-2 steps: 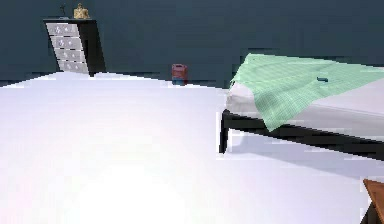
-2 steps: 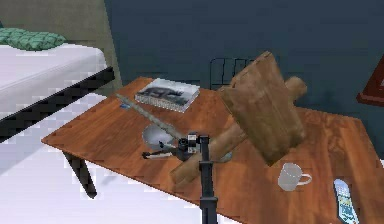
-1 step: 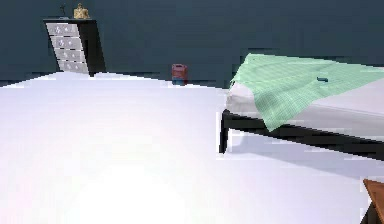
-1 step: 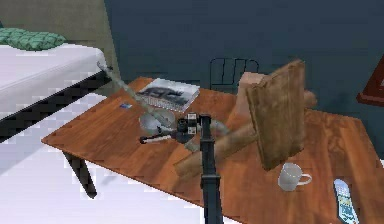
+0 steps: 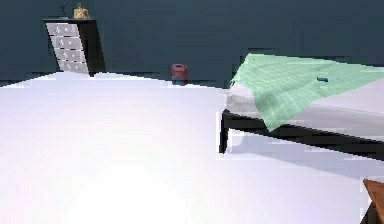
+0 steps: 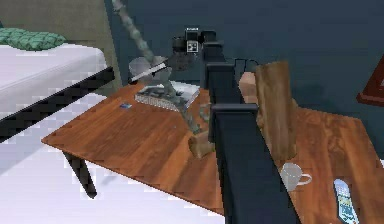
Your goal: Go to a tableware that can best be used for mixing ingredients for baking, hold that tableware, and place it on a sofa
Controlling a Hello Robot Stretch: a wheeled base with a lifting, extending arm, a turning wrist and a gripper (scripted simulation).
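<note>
In the arm side view my arm (image 6: 238,140), a dark bar, reaches out over a wooden table (image 6: 130,140). At its far end sit the white marker squares (image 6: 194,34) and the gripper (image 6: 180,47), close to the table's far edge. Just left of the gripper is a grey rounded shape (image 6: 148,68) partway along a thin grey rod. I cannot tell whether the gripper holds anything. A white mug (image 6: 292,177) stands on the table to the right of the arm.
The table also bears a flat grey book-like thing (image 6: 165,96), a small wooden figure (image 6: 204,135), an upright wooden board (image 6: 275,105) and a remote (image 6: 345,200). A bed with a green cover (image 5: 300,85) stands at the forward view's right. A dresser (image 5: 75,45) is at the far wall.
</note>
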